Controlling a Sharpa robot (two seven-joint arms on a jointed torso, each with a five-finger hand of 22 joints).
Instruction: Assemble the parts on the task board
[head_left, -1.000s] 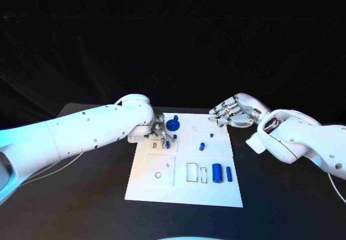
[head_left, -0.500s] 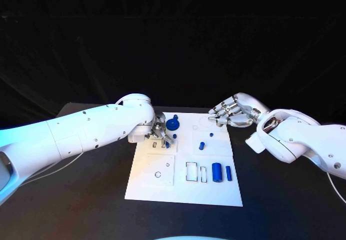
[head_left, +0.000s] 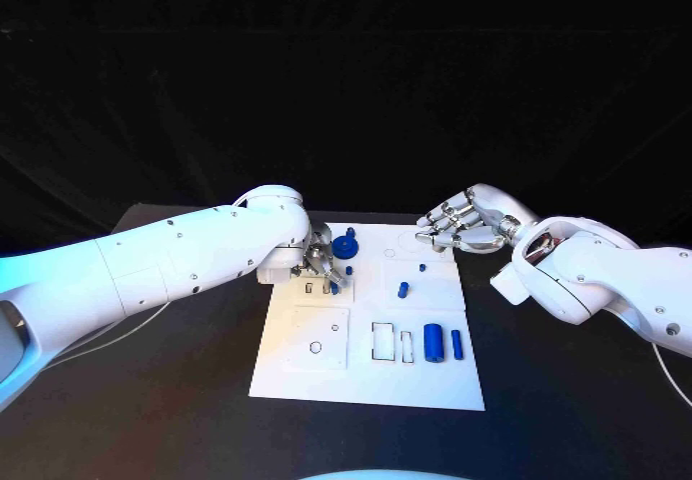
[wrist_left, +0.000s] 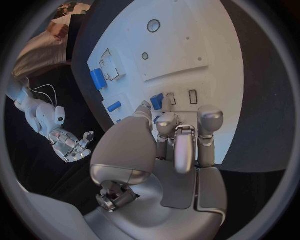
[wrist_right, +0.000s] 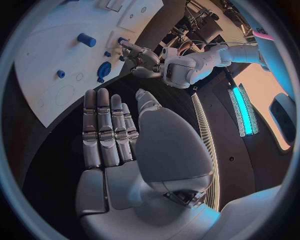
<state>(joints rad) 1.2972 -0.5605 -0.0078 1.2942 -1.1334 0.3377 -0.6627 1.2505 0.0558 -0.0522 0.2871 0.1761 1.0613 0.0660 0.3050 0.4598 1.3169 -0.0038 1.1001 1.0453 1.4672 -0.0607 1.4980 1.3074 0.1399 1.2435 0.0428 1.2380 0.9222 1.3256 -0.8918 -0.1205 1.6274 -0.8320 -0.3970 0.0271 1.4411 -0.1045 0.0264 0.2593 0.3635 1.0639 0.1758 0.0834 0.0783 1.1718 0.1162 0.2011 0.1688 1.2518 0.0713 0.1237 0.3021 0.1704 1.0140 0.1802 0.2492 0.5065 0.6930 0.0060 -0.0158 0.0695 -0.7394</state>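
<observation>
Our left hand (head_left: 320, 266) pinches a small blue part (wrist_left: 156, 101) at the board (head_left: 433, 380); our right hand (head_left: 459, 230) hovers open; the part looks light, rigid and slippery, so we'd grip its sides

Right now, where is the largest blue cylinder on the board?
In the head view, the cylinder lies in the near right part of the board, between a white rectangular slot and a thinner blue pin.

The left robot hand (head_left: 320, 266) pinches a small blue part (head_left: 333, 287) over the task board (head_left: 368, 375).
</observation>
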